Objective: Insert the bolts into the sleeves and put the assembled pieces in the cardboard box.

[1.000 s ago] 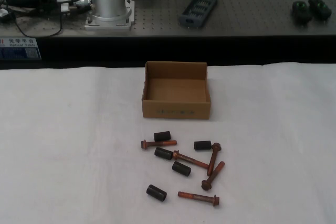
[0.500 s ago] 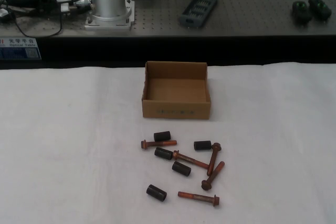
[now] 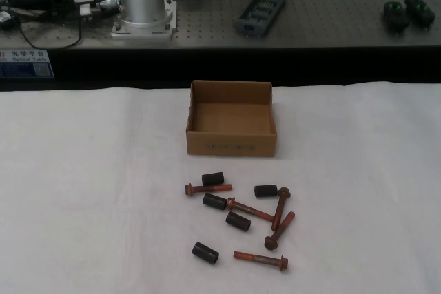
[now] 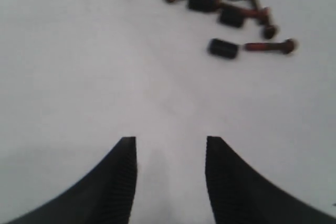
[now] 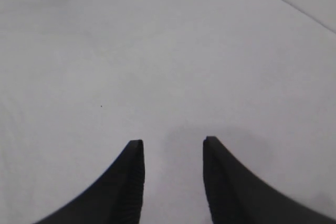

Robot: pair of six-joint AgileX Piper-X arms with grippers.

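Rusty orange bolts (image 3: 258, 258), black sleeves (image 3: 205, 253) (near the cardboard box (image 3: 231, 146)); left tool (image 4: 170, 139), right tool (image 5: 173, 140) spread apart

Blue label (image 3: 25, 63) at far left, faint print on cardboard box (image 3: 231, 145), neither legible

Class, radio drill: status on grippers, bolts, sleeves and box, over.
Left gripper open, empty; right gripper open, empty. Five bolts, five sleeves loose on cloth, none assembled. Box empty, nothing blocking it.
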